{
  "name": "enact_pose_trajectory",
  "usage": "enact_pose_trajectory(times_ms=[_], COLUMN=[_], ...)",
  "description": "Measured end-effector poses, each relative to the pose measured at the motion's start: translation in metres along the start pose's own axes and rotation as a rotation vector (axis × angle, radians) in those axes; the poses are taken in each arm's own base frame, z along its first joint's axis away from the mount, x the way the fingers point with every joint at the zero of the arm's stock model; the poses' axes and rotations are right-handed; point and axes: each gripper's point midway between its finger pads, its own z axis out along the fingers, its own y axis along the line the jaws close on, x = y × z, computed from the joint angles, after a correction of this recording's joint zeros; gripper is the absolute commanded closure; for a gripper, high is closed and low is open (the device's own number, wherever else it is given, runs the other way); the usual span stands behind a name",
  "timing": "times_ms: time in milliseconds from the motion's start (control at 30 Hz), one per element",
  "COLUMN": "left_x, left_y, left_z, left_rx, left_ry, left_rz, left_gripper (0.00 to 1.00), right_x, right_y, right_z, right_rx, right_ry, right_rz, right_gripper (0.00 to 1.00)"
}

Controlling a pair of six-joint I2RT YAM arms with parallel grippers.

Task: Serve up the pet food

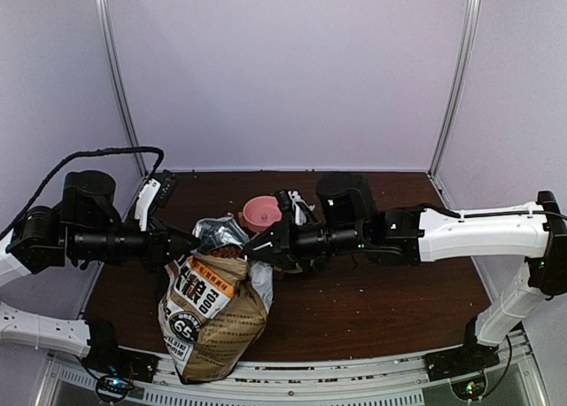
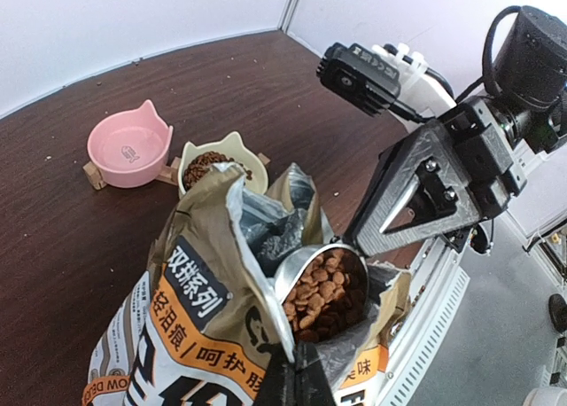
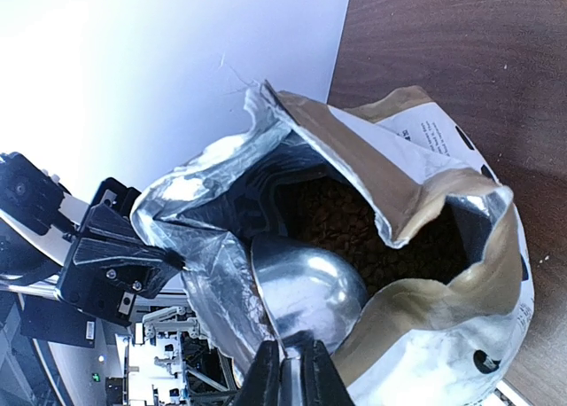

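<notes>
Clamping the scoop [image 3: 310, 286], full of pet food [image 2: 321, 291], in the bag [image 2: 190, 308] (left end effector [image 2: 297, 375] pinching its rim), the right end effector [image 3: 291, 375] next needs a level carry to the pink bowl [image 2: 130, 146].

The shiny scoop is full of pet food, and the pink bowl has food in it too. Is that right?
Not quite. The pink bowl is empty, as the left wrist view shows. The rest is right: the shiny scoop is full of pet food.
</notes>
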Motion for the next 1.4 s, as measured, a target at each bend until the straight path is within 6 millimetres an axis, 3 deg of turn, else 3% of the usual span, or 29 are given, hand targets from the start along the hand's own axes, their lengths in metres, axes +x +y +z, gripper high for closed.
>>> enact_pose_trajectory(times_ms=[533, 967, 1200, 1300, 1400], left_x=[0.002, 0.002, 0.002, 0.002, 0.001], left_y=[0.004, 0.006, 0.006, 0.008, 0.008], left_z=[-0.015, -0.016, -0.015, -0.014, -0.014], left_rx=[-0.009, -0.018, -0.021, -0.029, -0.033], left_ry=[-0.012, -0.014, -0.015, -0.015, -0.017], left_rz=[-0.001, -0.009, -0.012, -0.012, -0.013], left_gripper=[1.00, 1.00, 1.00, 1.00, 1.00], right_x=[-0.016, -0.018, -0.022, -0.026, -0.021], right_y=[0.005, -0.004, 0.002, 0.016, 0.016], right_z=[-0.030, -0.031, -0.018, -0.002, 0.003], right_rx=[-0.138, -0.122, -0.054, 0.046, 0.137], right_ry=[-0.106, -0.109, -0.097, -0.101, -0.100], right_rz=[0.161, 0.219, 0.167, 0.050, -0.029], right_gripper=[1.00, 1.00, 1.00, 1.00, 1.00])
